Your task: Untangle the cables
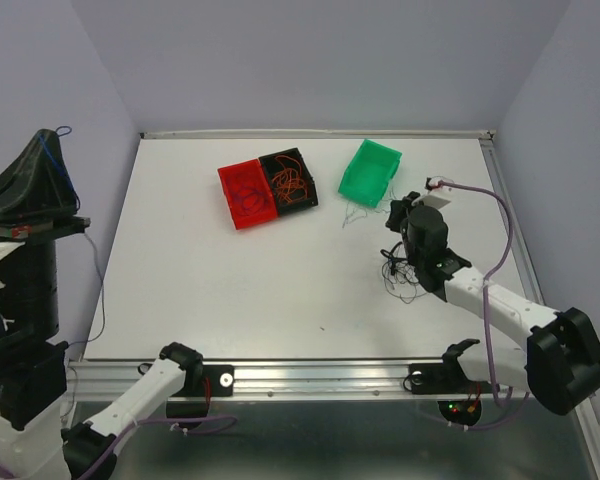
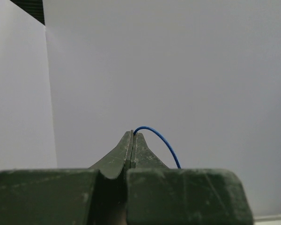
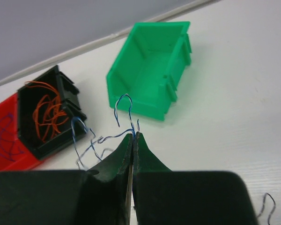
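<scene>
Near green bin (image 3: pixel 150 75), right pincer (image 3: pixel 132 136) grips blue cables (image 3: pixel 117 112); left pincer (image 2: pixel 133 133) grips blue strand (image 2: pixel 159 135), end hidden.

walls (image 1: pixel 330 60): pale lilac | table (image 1: pixel 230 290): white | metal rail (image 1: pixel 320 372): near edge

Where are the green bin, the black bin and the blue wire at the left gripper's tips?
green bin (image 3: pixel 147 70), right wrist view, on its bare inner floor.
black bin (image 3: pixel 71 101), right wrist view, on its ribbed side wall.
blue wire (image 2: pixel 164 139), left wrist view, on the falling part of its arc.
</scene>
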`<state>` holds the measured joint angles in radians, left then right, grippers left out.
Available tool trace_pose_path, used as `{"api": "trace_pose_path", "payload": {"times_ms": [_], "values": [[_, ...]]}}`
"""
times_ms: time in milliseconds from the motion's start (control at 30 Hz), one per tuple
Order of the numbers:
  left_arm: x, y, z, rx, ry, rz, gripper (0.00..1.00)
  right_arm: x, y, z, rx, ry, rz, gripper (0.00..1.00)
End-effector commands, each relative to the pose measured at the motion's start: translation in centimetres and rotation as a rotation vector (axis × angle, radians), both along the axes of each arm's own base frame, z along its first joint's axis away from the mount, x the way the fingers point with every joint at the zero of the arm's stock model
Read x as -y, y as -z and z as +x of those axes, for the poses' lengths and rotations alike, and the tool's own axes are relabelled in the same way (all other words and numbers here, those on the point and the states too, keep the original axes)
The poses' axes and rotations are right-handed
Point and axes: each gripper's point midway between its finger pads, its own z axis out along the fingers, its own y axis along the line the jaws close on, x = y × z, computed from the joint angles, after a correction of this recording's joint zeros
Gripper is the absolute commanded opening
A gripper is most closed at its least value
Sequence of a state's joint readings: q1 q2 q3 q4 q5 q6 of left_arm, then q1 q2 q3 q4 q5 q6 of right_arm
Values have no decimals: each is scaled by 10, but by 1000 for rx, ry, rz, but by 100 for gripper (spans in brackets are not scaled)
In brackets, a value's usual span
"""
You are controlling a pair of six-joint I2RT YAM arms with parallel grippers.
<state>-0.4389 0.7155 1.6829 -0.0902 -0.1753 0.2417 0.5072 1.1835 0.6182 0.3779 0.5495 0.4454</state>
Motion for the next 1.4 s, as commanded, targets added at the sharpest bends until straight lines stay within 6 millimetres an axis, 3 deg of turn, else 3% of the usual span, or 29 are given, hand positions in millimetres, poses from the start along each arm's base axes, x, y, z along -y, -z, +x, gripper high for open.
{"api": "trace_pose_path", "payload": {"times_ms": [0, 67, 133, 200, 233, 300, 367, 400, 433, 500, 533, 567, 633, 667, 700, 733, 767, 900, 1033, 1167, 1233, 1267, 1300, 1367], "values": [[15, 7, 6, 23, 47, 38, 0, -35, -42, -3, 134, -202, 81, 1], [17, 20, 18, -12, 34, 45, 0, -55, -53, -2, 153, -307, 72, 1], [21, 39, 31, -50, 21, 55, 0, -67, -51, 0, 153, -369, 65, 1], [17, 45, 27, -37, 13, 50, 0, -78, -64, 3, 202, -411, 83, 1], [20, 56, 33, -51, 10, 52, 0, -89, -62, 3, 201, -466, 85, 1], [17, 60, 28, -37, 6, 50, 0, -101, -77, 8, 237, -503, 98, 1], [17, 69, 30, -49, 5, 52, 0, -119, -75, 12, 237, -538, 93, 1], [19, 71, 30, -51, 16, 57, 0, -130, -87, 13, 259, -558, 97, 1], [22, 76, 33, -60, 22, 65, 0, -140, -81, 17, 249, -572, 83, 0], [24, 80, 31, -59, 39, 66, 0, -156, -85, 19, 257, -588, 75, 1], [30, 85, 33, -65, 60, 80, 0, -170, -98, 20, 283, -600, 73, 1], [31, 87, 31, -63, 70, 82, 0, -180, -90, 24, 268, -606, 63, 1], [36, 92, 31, -67, 95, 92, 0, -199, -95, 26, 281, -618, 55, 1], [36, 92, 28, -59, 101, 93, 0, -209, -113, 29, 317, -625, 63, 1], [37, 94, 26, -57, 112, 90, 0, -224, -101, 32, 294, -640, 52, 1], [38, 96, 24, -56, 123, 91, 0, -232, -119, 38, 330, -633, 58, 1], [38, 98, 25, -61, 124, 92, 0, -238, -103, 40, 301, -638, 42, 1], [33, 100, 14, -42, 122, 81, 0, -272, -94, 63, 298, -640, 34, 1], [25, 107, 7, -32, 98, 79, 0, -305, -54, 94, 262, -590, -27, 0], [17, 112, 4, -25, 67, 56, 0, -319, -27, 116, 252, -495, -125, 0], [16, 113, 2, -20, 64, 57, 0, -326, -18, 119, 242, -465, -171, 1], [16, 114, 3, -26, 63, 56, 0, -328, -24, 123, 258, -442, -193, 1], [16, 115, 3, -26, 63, 58, 0, -332, -8, 125, 234, -446, -224, 0], [18, 116, 5, -32, 66, 65, 0, -339, 0, 124, 225, -453, -263, 1]]}}
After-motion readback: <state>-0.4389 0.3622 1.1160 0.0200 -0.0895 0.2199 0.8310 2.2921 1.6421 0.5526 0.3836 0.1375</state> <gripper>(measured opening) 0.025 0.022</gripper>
